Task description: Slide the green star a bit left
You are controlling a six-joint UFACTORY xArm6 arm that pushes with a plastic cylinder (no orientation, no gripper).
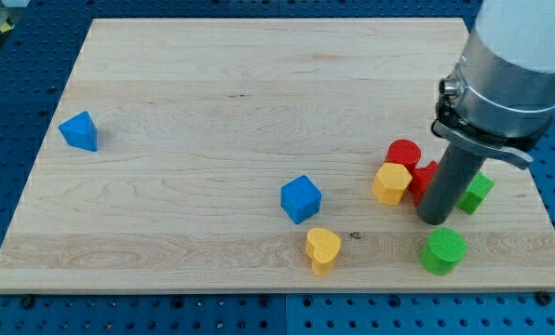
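Note:
The green star (477, 192) lies at the view's right edge of the board, mostly in view just right of my rod. My tip (434, 220) rests on the board just left of and below the green star, touching or nearly touching it. A red block (424, 176) sits right behind the rod, partly hidden. A red cylinder (403, 153) and a yellow hexagon-like block (391, 182) stand just left of the rod. A green cylinder (442, 251) lies below my tip.
A blue cube (301, 198) sits in the middle low part of the board. A yellow heart (322, 248) lies near the bottom edge. Another blue block (79, 131) is at the far left. The wooden board (212, 102) ends close to the star's right.

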